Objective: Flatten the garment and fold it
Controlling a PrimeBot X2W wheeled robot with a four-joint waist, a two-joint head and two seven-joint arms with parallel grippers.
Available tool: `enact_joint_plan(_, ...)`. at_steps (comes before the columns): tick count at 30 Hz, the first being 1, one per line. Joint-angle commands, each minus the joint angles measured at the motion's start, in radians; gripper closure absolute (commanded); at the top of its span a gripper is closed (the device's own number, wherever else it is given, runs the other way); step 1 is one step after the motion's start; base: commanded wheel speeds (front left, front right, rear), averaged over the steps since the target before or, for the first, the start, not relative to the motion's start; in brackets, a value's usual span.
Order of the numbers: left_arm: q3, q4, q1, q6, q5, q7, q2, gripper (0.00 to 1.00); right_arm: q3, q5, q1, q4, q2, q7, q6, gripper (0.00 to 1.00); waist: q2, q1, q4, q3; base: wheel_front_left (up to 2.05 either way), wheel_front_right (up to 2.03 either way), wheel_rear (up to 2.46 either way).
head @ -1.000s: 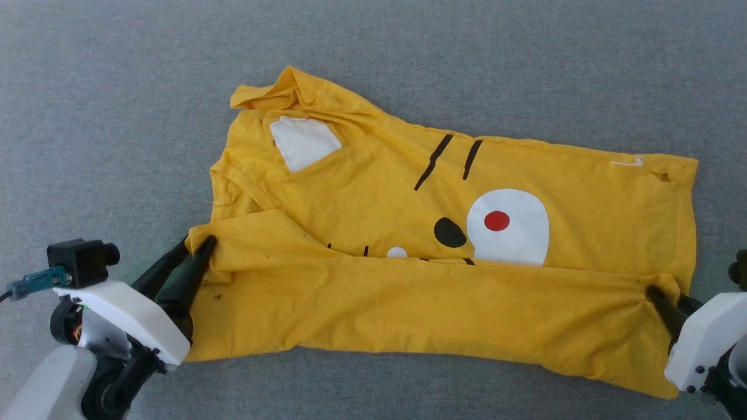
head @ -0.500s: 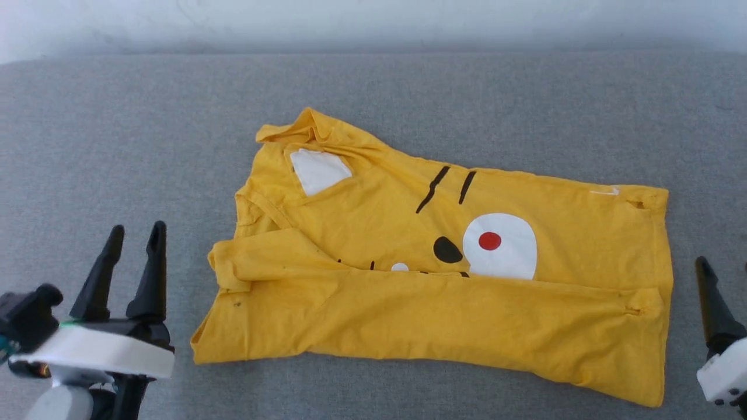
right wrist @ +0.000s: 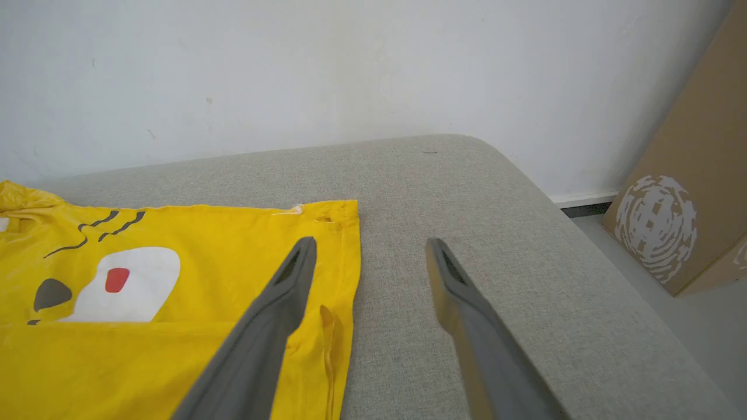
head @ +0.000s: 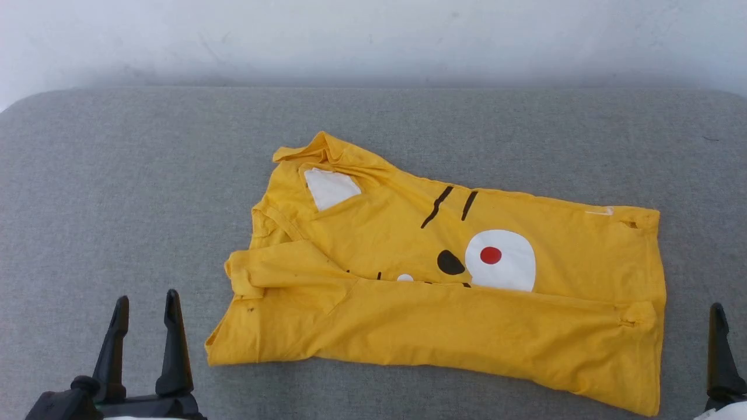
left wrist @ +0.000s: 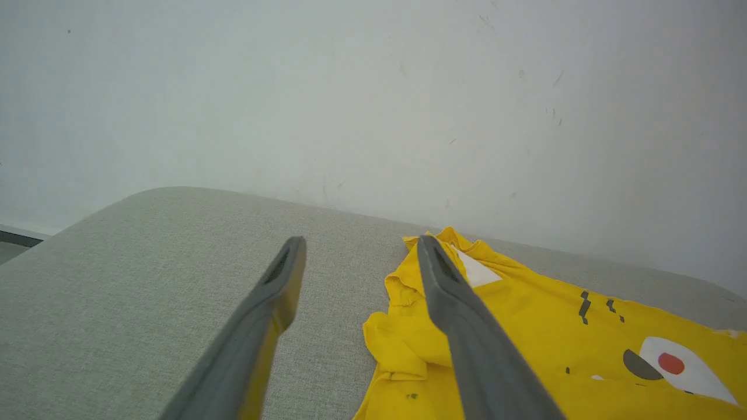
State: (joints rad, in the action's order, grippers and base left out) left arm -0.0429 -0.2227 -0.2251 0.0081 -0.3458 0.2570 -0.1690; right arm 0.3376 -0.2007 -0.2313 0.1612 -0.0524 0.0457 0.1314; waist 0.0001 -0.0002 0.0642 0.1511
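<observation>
Both grippers stand wide & empty, clear of the cloth. From the left gripper (head: pixel 146 296) the yellow T-shirt (head: pixel 443 332) lies ahead and to its right. From the right gripper (right wrist: pixel 371 242) the hem side is ahead-left of its fingers. The shirt rests on the grey cushion (head: pixel 117 175), its near edge folded up to the cartoon print (head: pixel 501 261). Looks thin, so expect it light, limp, quick to bunch: pinch corners/hem through both layers, not mid-panel. Farthest out, the cloth is rumpled by the white patch (head: pixel 330 188); smooth it first.
</observation>
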Motion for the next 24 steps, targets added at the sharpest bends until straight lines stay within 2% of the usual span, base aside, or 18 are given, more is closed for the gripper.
enact_joint_plan(1, -0.011, 0.007, -0.006, -0.012, 0.014, 0.005, 0.002, 0.0, -0.002, 0.0, -0.001, -0.007, 0.002, 0.01, -0.001, 0.0, -0.0001, 0.0002, 0.003, 0.001, 0.0, 0.0, 0.0)
enact_joint_plan(5, -0.01, 0.054, 0.002, -0.046, 0.021, -0.01, -0.024, 0.0, 0.0, 0.003, 0.01, -0.022, 0.002, 0.019, -0.001, 0.0, -0.0001, 0.0002, 0.006, 0.009, 0.0, 0.0, 0.0)
enact_joint_plan(9, 0.029, 0.103, 0.046, -0.093, -0.038, -0.172, -0.077, 0.0, -0.004, 0.007, 0.02, -0.028, 0.002, 0.008, -0.001, 0.0, -0.0001, 0.0002, 0.012, 0.029, 0.0, 0.0, 0.0)
enact_joint_plan(12, 0.057, 0.124, 0.083, -0.113, -0.093, -0.311, -0.123, 0.0, -0.01, 0.008, 0.029, -0.031, 0.002, 0.004, -0.001, 0.0, -0.0001, 0.0002, 0.012, 0.047, 0.0, 0.0, 0.0)
enact_joint_plan(19, 0.083, 0.166, 0.137, -0.123, -0.213, -0.589, -0.194, 0.0, -0.029, 0.01, 0.054, -0.047, 0.002, -0.001, -0.001, 0.0, -0.0001, 0.0002, -0.009, 0.092, 0.0, 0.0, 0.0)
enact_joint_plan(24, 0.085, 0.164, 0.15, -0.123, -0.266, -0.679, -0.209, 0.0, -0.027, 0.011, 0.064, -0.055, 0.002, 0.002, -0.001, 0.0, -0.0001, 0.0002, -0.022, 0.117, 0.0, 0.0, 0.0)
